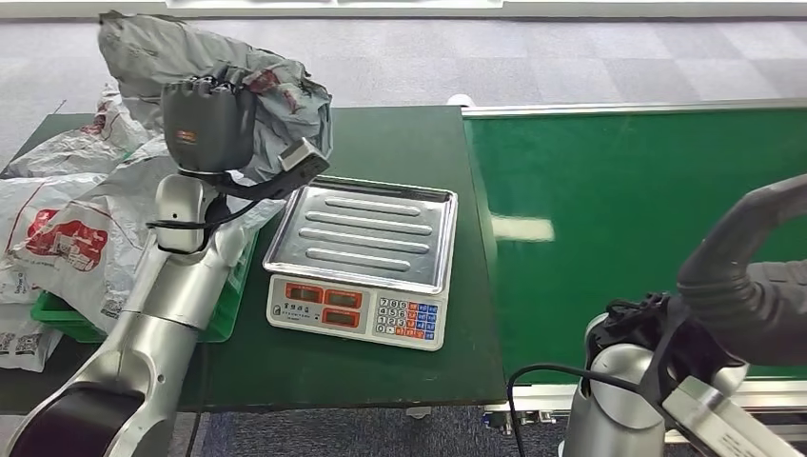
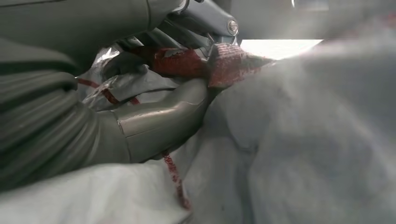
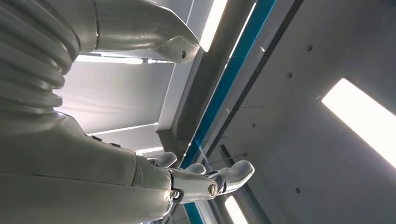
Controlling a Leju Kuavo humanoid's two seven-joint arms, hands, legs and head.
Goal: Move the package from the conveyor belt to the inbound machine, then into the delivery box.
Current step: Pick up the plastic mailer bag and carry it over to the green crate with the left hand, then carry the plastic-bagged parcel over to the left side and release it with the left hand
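While left hand (image 1: pixel 211 122) grips package (image 1: pixel 285 105), scale (image 1: pixel 362 257) bare

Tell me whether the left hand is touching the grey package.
Touching. The left wrist view shows the left hand pressed into the grey package, its thumb against the crumpled plastic. The head view shows the package bunched around that hand, lifted over the bin.
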